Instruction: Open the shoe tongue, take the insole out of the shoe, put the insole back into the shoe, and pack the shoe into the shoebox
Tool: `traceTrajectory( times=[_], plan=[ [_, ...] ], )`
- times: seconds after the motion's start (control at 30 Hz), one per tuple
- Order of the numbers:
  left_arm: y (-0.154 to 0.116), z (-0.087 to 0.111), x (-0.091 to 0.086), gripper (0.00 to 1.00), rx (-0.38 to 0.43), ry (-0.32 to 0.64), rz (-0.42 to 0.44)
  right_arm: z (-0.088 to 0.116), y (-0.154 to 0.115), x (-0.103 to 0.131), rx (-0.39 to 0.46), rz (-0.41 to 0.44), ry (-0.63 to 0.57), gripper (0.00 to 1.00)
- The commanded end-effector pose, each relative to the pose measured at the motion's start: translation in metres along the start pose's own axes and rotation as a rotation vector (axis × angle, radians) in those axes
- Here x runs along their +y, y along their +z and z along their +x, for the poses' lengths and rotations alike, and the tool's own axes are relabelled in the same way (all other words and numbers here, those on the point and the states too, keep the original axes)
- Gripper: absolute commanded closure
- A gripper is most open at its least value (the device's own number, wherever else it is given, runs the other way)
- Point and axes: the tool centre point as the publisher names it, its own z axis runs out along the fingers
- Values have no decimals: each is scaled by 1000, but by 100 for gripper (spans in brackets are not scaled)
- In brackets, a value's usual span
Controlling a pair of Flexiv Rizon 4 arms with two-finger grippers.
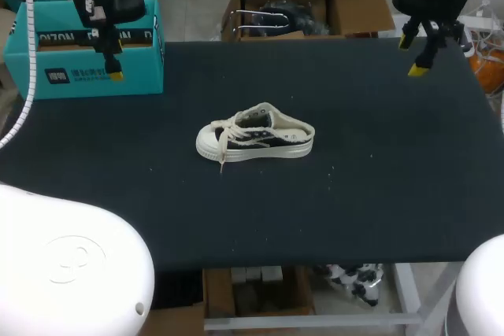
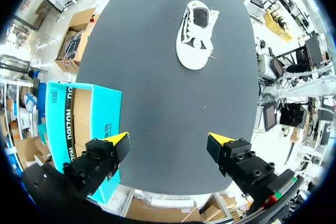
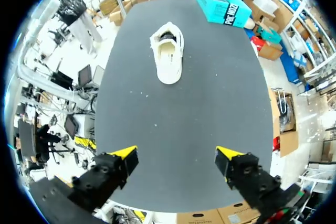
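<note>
While our left gripper [image 2: 169, 140] and right gripper [image 3: 177, 153] hung fingers-apart and empty, the shoe [image 1: 254, 133] sat upright mid-table, well clear of both, with the shoebox [image 1: 83, 57] under the left one. We judged tongue-opening not yet begun; next move needed both down onto the shoe.

The teal shoebox [image 1: 79, 88] before you carries white block lettering along a black band [image 1: 55, 38] on its side, with a small white-printed black label [image 1: 57, 76] on the wall just below. You cannot make out either cleanly: the characters are too small and blurred.
</note>
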Motion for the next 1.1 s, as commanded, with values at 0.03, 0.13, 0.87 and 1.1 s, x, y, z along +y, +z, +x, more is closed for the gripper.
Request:
traceTrajectory(
  times=[0.03, 0.13, 0.87, 1.1],
  plan=[
    [7, 14, -20, 0, -44, -198, -42, 10, 25, 7, -32, -73, 15, 0],
    [9, 18, -27, 0, -13, -313, 42, 14, 41, 18, -14, -135, 23, 0],
    [26, 40, -50, 0, -80, -467, 33, 23, 85, 51, -44, -326, 73, 0],
    [31, 72, -100, 0, -43, -789, -48, 30, 105, 68, -58, -403, 99, 0]
  ],
)
